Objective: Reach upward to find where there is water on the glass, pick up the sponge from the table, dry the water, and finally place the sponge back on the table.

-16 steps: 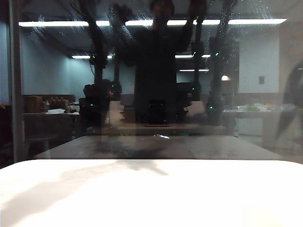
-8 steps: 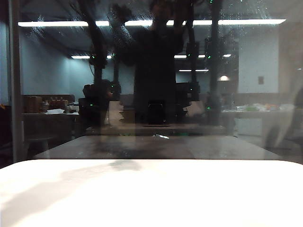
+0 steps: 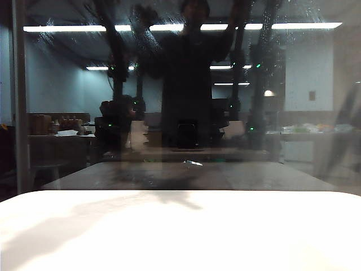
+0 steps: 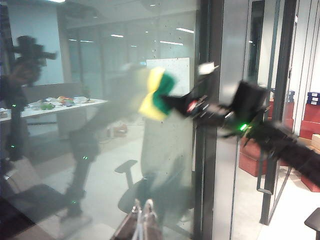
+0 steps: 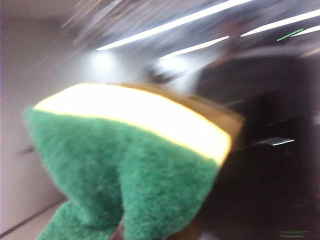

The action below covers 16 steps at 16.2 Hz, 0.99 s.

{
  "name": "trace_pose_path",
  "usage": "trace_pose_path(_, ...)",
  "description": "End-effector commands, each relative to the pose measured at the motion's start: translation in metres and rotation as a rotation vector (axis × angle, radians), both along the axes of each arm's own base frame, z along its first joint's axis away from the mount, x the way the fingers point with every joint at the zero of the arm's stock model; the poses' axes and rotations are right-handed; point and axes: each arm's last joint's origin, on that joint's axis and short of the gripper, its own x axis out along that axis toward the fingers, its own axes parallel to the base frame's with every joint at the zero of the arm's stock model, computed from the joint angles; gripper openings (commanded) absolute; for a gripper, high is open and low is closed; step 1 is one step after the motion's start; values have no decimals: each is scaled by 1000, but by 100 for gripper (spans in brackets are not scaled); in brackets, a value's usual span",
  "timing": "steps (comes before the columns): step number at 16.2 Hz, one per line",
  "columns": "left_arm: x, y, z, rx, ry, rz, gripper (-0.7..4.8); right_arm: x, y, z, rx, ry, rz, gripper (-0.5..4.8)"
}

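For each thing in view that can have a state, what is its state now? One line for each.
Yellow foam sponge with green scouring layer: held up at the glass, off the table.
Large dark glass pane: streaked and speckled near its top.
Broad white table: no sponge seen on it.
Right gripper: shut on the sponge, raised.
Left gripper: fingers close together, nothing held, apart from the sponge.
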Motion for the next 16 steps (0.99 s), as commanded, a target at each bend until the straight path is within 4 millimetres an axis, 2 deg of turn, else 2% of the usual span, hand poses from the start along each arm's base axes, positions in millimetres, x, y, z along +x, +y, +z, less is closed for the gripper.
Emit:
trace_pose_path(1, -4, 0, 3, 0, -17, 0, -6, -13, -46, 7, 15, 20, -160, -9)
trace_pose_path(2, -4, 0, 3, 0, -17, 0, -6, -21, -74, 7, 3, 44, -209, -9)
trace_pose_path(5, -3, 1, 3, -7, -21, 15, -6, -32, -103, 8, -5, 68, -271, -9)
trace_pose_path(7, -3, 1, 3, -10, -22, 24, -6, -37, -111, 9, -4, 72, -294, -9)
trace_pose_path(9, -3, 1, 3, -10, -20, 24, -6, -36, -110, 8, -27, 79, -234, -9)
trace_pose_path(10, -3, 1, 3, -10, -20, 24, -6, -35, -104, 8, -32, 85, -203, -9)
trace_pose_path(16, -3, 1, 3, -10, -23, 24, -6, -18, -23, -3, -135, 132, -61, -9)
